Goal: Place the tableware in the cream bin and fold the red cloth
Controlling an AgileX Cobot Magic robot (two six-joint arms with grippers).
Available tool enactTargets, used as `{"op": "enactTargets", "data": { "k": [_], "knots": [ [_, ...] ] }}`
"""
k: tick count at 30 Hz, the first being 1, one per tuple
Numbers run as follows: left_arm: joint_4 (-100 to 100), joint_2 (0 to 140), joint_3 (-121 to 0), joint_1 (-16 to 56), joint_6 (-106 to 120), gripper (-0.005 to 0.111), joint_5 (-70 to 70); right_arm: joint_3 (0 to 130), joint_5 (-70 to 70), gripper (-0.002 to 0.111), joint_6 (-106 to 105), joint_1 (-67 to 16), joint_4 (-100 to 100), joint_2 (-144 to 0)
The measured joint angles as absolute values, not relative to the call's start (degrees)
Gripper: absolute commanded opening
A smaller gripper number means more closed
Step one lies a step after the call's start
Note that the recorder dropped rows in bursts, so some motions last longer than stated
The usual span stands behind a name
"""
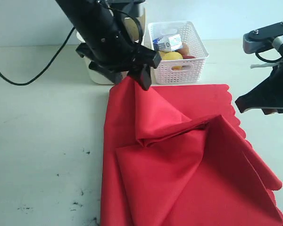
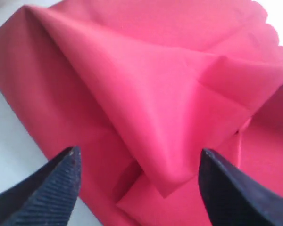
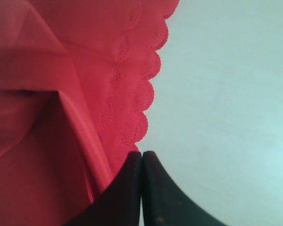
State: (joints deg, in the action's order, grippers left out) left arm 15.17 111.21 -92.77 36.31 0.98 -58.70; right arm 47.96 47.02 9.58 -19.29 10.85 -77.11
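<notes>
The red cloth (image 1: 188,160) lies on the table, rumpled, with large flaps folded over its middle and a scalloped edge on the right. My left gripper (image 1: 126,75) hovers over the cloth's far left corner. In the left wrist view that gripper (image 2: 139,157) stands partly open, with folded red cloth (image 2: 170,94) beneath it and nothing between the fingers. My right gripper (image 1: 252,104) is shut and empty beside the cloth's right edge. The right wrist view shows its tips (image 3: 141,155) at the scalloped hem (image 3: 132,108). The cream bin (image 1: 97,75) is mostly hidden behind the left arm. No tableware is in view.
A white lattice basket (image 1: 198,54) stands behind the cloth, holding a blue-white carton (image 1: 169,42) and a lemon (image 1: 173,57). A black cable (image 1: 19,82) trails across the table at far left. Bare pale tabletop (image 1: 42,155) lies left of the cloth.
</notes>
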Motion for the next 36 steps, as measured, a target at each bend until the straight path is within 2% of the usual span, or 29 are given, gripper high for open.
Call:
{"op": "enactTargets", "data": {
  "k": [5,17,25,30,36],
  "knots": [
    [19.55,115.10,-92.77,33.71,0.72,0.068,-60.68,47.96,46.42,0.000,9.58,-19.29,10.34,-77.11],
    [24.73,123.56,-92.65,33.71,-0.32,0.068,-57.58,47.96,45.50,0.000,9.41,-19.29,8.99,-77.11],
    [54.81,124.91,-92.65,33.71,8.54,0.068,-56.33,47.96,45.63,0.000,9.28,-19.29,8.86,-76.06],
    [82.79,124.91,-92.65,32.56,24.04,0.068,-62.89,47.91,45.75,0.000,9.28,-19.29,8.86,-71.73],
    [86.67,124.91,-92.77,28.77,28.92,0.068,-68.41,47.91,45.99,0.000,9.28,-19.29,8.86,-68.82]
  ]
}}
